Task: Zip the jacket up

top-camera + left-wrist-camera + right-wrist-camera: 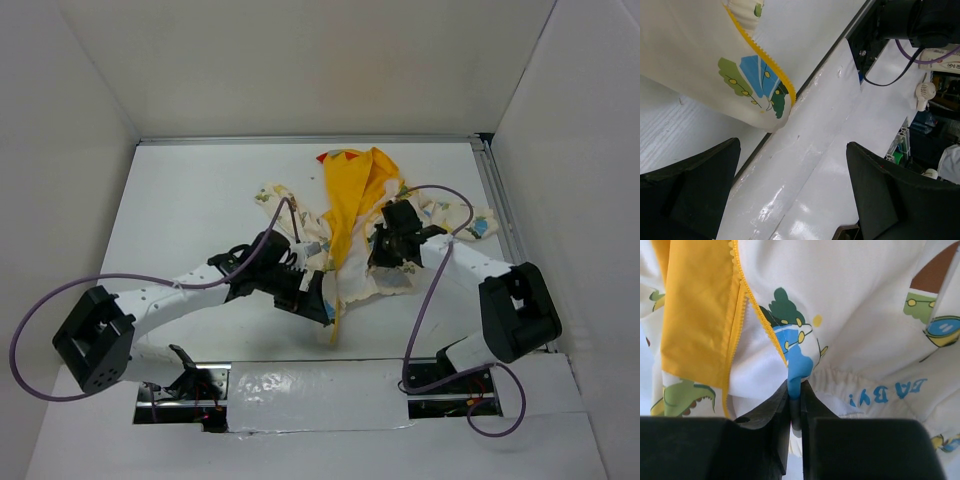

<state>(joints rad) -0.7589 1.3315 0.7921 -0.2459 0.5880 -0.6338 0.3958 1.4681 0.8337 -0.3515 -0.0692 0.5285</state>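
The jacket (355,200) lies open at the table's middle back, cream with cartoon prints, yellow lining and hood on top. My right gripper (392,250) is shut on a fold of the jacket's hem; in the right wrist view (795,390) the jaws pinch a blue printed bit of cream fabric beside the yellow zipper teeth (760,315). My left gripper (318,295) is open and empty, just left of the jacket's lower corner. In the left wrist view its fingers (880,190) stand wide apart below a hanging jacket corner (752,80) with yellow zipper edge.
White walls close in the table on three sides. A shiny white taped strip (300,390) covers the near edge between the arm bases. Purple cables (440,290) loop off both arms. A metal rail (500,200) runs along the table's right side.
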